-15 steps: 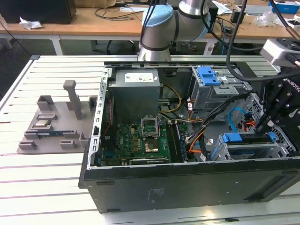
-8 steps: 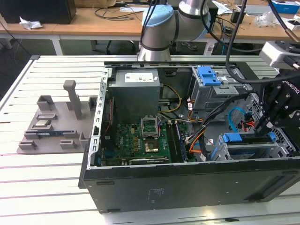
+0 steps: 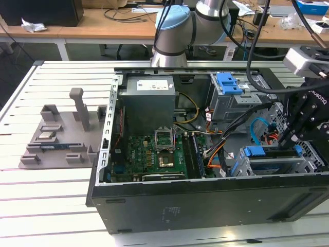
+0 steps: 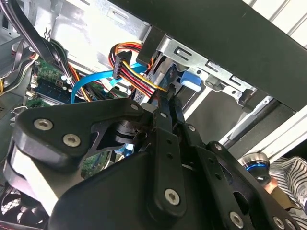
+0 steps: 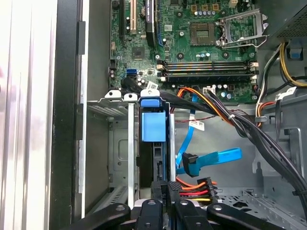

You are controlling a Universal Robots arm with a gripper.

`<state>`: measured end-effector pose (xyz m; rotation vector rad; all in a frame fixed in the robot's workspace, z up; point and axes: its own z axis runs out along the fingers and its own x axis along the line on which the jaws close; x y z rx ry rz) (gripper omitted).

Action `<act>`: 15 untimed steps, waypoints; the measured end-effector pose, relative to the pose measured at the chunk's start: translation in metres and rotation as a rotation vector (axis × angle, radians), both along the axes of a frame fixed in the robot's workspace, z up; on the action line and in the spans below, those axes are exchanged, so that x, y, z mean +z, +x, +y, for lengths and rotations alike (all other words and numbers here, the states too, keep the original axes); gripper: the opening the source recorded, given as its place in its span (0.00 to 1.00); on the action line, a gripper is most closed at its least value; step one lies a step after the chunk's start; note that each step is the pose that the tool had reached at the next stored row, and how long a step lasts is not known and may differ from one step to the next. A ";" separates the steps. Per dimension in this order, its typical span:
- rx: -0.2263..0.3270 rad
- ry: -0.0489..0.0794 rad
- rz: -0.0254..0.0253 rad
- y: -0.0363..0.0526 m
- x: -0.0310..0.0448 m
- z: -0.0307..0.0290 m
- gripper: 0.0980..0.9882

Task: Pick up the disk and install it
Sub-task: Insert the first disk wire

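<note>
Currently the black metal pincer, fingers narrow, grips the disk's edge; its blue plastic rail stands upright in the steel cage, 6 o'clock of the green motherboard.

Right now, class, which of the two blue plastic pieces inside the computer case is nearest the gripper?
The lower blue piece, on the drive cage right beside the gripper. The other blue piece sits farther off, atop the grey cage.
</note>
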<state>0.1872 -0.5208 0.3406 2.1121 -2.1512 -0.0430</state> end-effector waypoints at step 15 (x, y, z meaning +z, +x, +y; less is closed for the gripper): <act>0.000 0.002 0.0003 -0.0003 -0.0074 0.0001 0.09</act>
